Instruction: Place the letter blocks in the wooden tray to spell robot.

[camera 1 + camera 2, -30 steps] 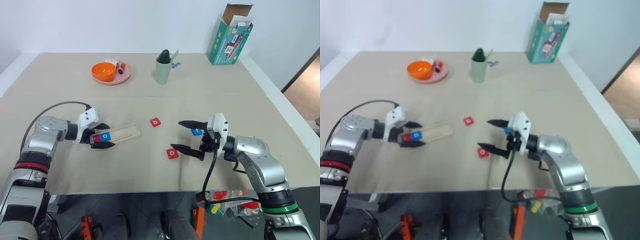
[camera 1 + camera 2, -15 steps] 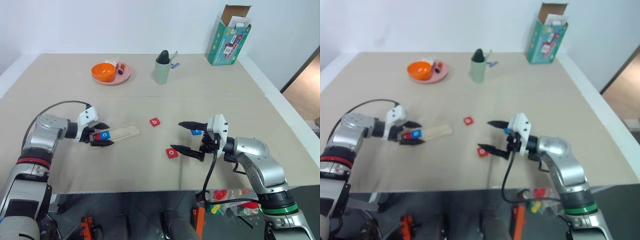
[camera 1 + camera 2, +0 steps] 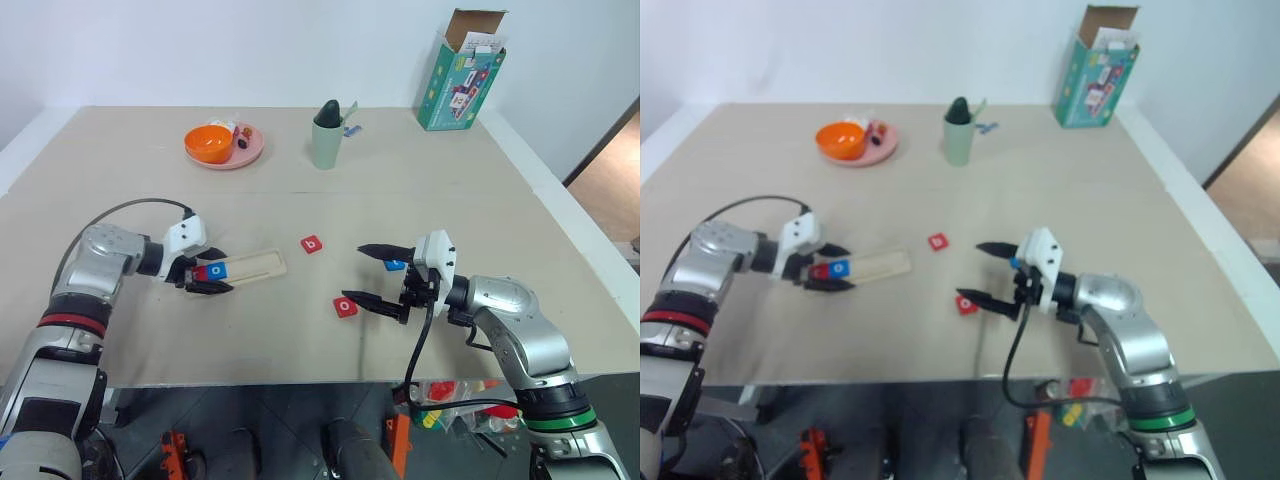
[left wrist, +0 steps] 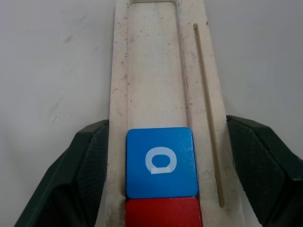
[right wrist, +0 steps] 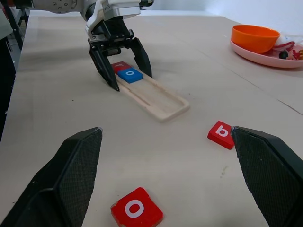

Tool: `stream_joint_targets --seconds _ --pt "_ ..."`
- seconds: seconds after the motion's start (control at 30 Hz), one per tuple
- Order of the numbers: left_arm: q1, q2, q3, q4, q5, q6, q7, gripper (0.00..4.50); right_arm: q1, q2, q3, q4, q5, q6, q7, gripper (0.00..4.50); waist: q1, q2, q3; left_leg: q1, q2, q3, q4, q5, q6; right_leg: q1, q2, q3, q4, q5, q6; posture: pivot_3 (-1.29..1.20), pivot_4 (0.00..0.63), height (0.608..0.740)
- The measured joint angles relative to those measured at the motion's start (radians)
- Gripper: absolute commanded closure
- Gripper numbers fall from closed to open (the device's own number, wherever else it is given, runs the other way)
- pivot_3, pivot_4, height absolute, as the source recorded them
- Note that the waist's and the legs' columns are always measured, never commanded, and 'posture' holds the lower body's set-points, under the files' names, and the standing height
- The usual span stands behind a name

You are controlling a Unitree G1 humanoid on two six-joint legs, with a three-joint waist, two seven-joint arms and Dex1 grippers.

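Left tool (image 3: 212, 272) clamped across the near end of the wooden tray (image 3: 255, 266), 1 black finger (image 4: 90, 170) pressed to each long side. Lying flat on the table (image 3: 120, 200), with the rest of the groove running bare away from the fingertips toward the right tool (image 3: 360, 272).

Inside the groove, right between those 2 fingers: a blue letter block (image 4: 162, 162) marked "o". Touching it on the wrist side, a red letter block (image 4: 163, 212), cut off at the edge of the left wrist view, letter not readable.

Beyond the tray's free end, between the 2 tools and a little farther back on the table: a red "b" block (image 3: 312, 243), lying loose, apart from the tray.

Right tool spread wide, nothing between its fingers, pointing across the table toward the left tool. Just beside the tip of its nearer finger: a red "o" block (image 3: 344, 306), flat on the table, contact not clear. Tucked close against the base of its farther finger: another blue block (image 3: 394, 264), mostly hidden, letter impossible to read.

So 2 blocks seated in the tray, 3 outside it.

Well beyond both tools, toward the far edge of the table: a pink plate (image 3: 245, 152) carrying an orange bowl (image 3: 208, 143), a pale green cup (image 3: 326, 143) with dark items standing in it, and a teal carton (image 3: 460, 75) with its top flaps open at the far corner on the right tool's side.
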Motion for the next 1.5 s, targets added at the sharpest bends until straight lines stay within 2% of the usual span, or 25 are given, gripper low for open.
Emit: stream_joint_targets --seconds 0.23,0.4,0.93,1.0,1.03,1.33,1.5 --pt "-0.031 -0.045 -0.057 -0.082 0.013 0.041 -0.023 1.30 0.000 0.002 0.000 0.004 0.000 -0.003 0.007 0.00 -0.002 0.000 0.000 0.000 0.000 0.000 0.000 0.000 0.000 0.000 0.001 0.000 0.000 0.000 0.000 0.00 0.150 0.740" --pt "-0.073 -0.111 -0.103 -0.093 0.050 0.047 -0.015 1.30 0.000 0.015 0.001 0.006 -0.001 -0.010 0.002 0.00 0.000 0.000 0.000 0.000 0.000 0.000 0.000 0.000 0.000 0.000 0.001 0.001 0.000 0.000 0.000 0.00 0.150 0.740" --pt "-0.151 -0.152 -0.140 0.025 0.100 -0.041 -0.020 1.30 0.029 0.022 0.001 0.004 -0.009 -0.012 -0.012 0.00 -0.001 0.000 0.000 0.000 0.000 -0.001 0.000 0.000 0.000 0.000 0.001 0.001 0.000 0.000 0.000 0.00 0.150 0.740" --pt "-0.151 -0.153 -0.140 0.024 0.100 -0.034 -0.023 0.21 0.031 0.022 0.001 0.004 -0.009 -0.012 -0.013 0.00 -0.001 0.000 0.000 0.000 0.000 -0.001 0.000 0.000 0.000 0.000 0.001 0.001 0.000 0.000 0.000 0.00 0.150 0.740" --pt "-0.151 -0.152 -0.141 0.023 0.103 -0.025 -0.024 0.02 0.032 0.022 0.001 0.004 -0.009 -0.012 -0.013 0.00 -0.001 0.000 0.000 0.000 0.000 -0.001 0.000 0.000 0.000 0.000 0.001 0.001 0.000 0.000 0.000 0.00 0.150 0.740" --pt "-0.139 -0.111 -0.126 -0.085 0.076 0.078 -0.059 0.02 0.033 0.020 0.001 0.004 -0.008 -0.011 -0.011 0.00 -0.002 0.000 0.000 0.000 0.000 -0.001 0.000 0.000 0.000 0.000 0.001 0.001 0.000 0.000 0.000 0.00 0.150 0.740" --pt "-0.088 -0.040 -0.009 -0.272 -0.061 0.252 -0.068 0.02 0.006 0.023 -0.006 0.005 0.010 0.032 -0.035 0.00 -0.006 0.001 0.000 0.000 0.000 -0.001 0.000 0.000 0.000 0.000 0.001 0.001 0.000 0.000 0.000 0.00 0.150 0.740"
